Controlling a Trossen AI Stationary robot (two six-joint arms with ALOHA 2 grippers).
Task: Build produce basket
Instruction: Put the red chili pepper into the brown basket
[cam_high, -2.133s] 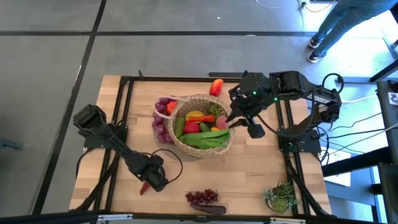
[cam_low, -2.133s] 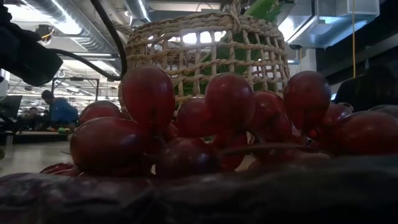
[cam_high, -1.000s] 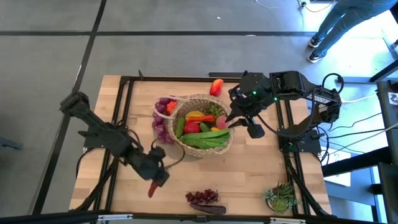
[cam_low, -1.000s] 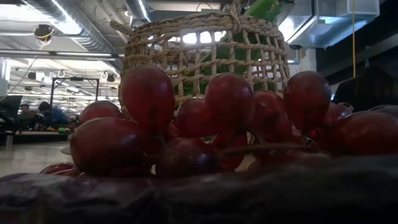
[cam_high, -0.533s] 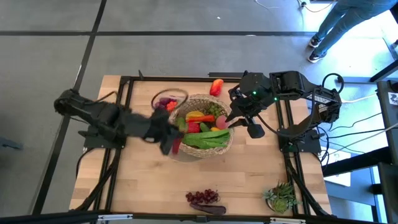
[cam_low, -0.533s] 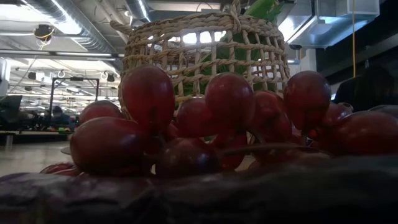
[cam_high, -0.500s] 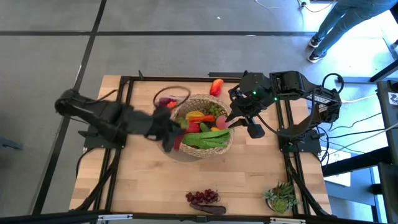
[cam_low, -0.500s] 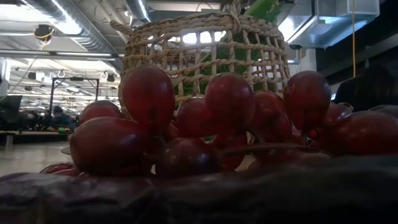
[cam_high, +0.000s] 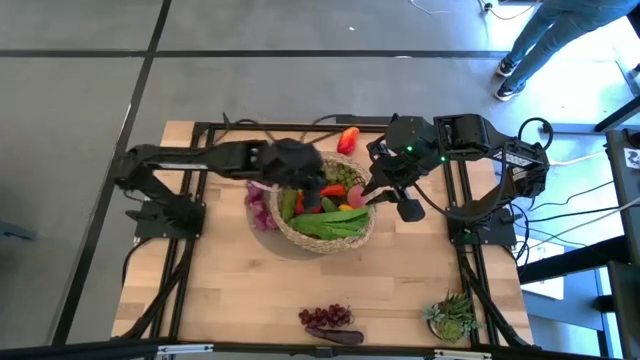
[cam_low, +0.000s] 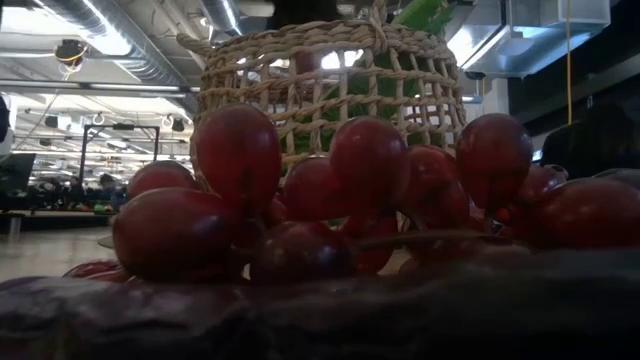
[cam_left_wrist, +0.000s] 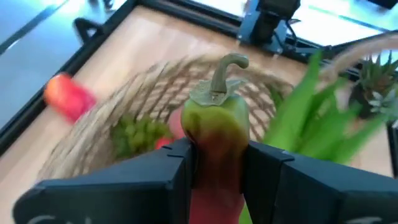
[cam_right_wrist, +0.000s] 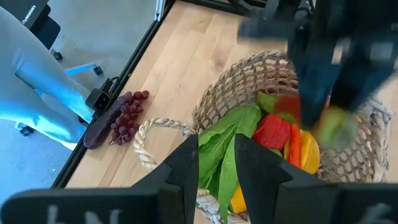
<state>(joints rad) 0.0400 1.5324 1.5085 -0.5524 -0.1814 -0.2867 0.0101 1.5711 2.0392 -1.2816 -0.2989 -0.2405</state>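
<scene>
We find the left gripper (cam_left_wrist: 214, 165) clenched on a green-and-red toy pepper with a curled stem (cam_left_wrist: 216, 134), held over the round tan woven wicker basket (cam_high: 300, 234) at mid-table. The right gripper (cam_right_wrist: 216, 163) hangs just beside the basket's right rim; its fingers stand slightly apart with nothing between them.

We judge the task well advanced. The basket already holds green leafy stalks (cam_high: 330, 224), a red pepper (cam_high: 309, 205) and yellow-orange pieces (cam_high: 318, 186). Still outside it are:
- a red-orange pepper (cam_high: 348, 139) near the far table edge
- purple grapes (cam_high: 262, 208) touching the basket's left side
- a dark red grape bunch (cam_high: 327, 317) near the front edge

The basket stands upright, its weave open, its thin loop handle (cam_right_wrist: 144, 142) lying toward the front
</scene>
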